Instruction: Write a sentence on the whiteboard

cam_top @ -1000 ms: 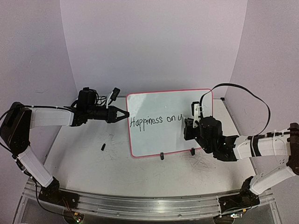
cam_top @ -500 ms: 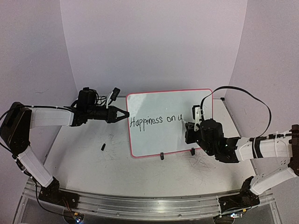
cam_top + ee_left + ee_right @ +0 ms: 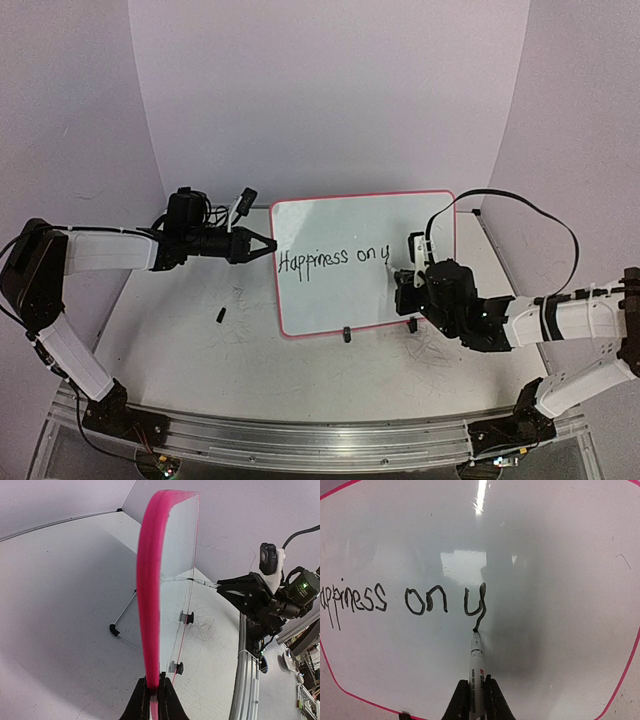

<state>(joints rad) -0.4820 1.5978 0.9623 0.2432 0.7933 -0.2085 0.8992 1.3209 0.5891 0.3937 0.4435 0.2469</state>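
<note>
Left gripper pinches red-rimmed white whiteboard edge. Right gripper clamps thin white marker, tip at "y" of black handwritten sentence.

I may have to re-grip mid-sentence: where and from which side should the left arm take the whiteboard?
Take the whiteboard by its left rim at mid-height, coming in from the left, one finger on each face. It stands upright on its clip feet, so that thin edge fits between the fingers, where the left gripper clamps it now, clear of the right gripper and its marker.
</note>
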